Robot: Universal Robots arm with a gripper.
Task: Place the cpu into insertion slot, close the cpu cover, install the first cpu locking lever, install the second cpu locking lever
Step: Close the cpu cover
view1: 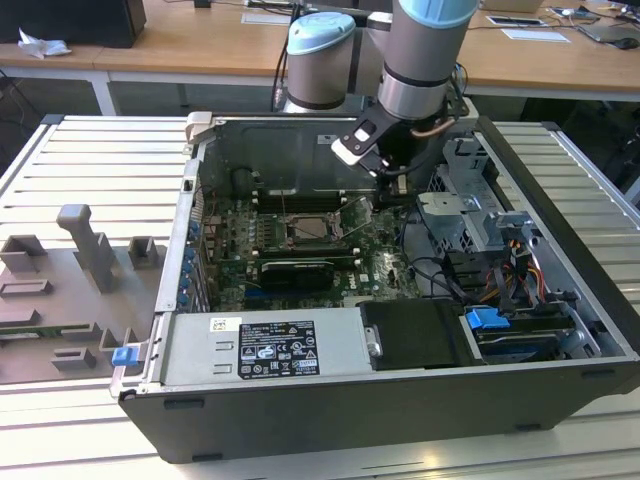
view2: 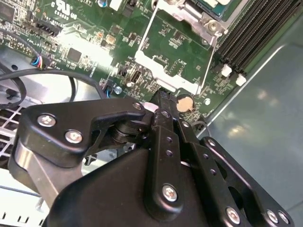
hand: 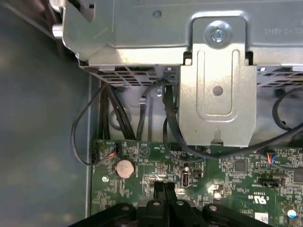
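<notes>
ok so the cpu (view1: 305, 231) looks seated in the insertion slot (view2: 210, 23); the cpu cover (view2: 165, 72) is flipped open beside it; the pincer (view2: 163, 97) is closed with nothing in it, tip right at the cover's edge. My worry: that frame is thin, so the tip could slip off and jab the board or the coin battery (view2: 184, 102) just beside it; loose cables (hand: 166, 113) could snag too.
</notes>
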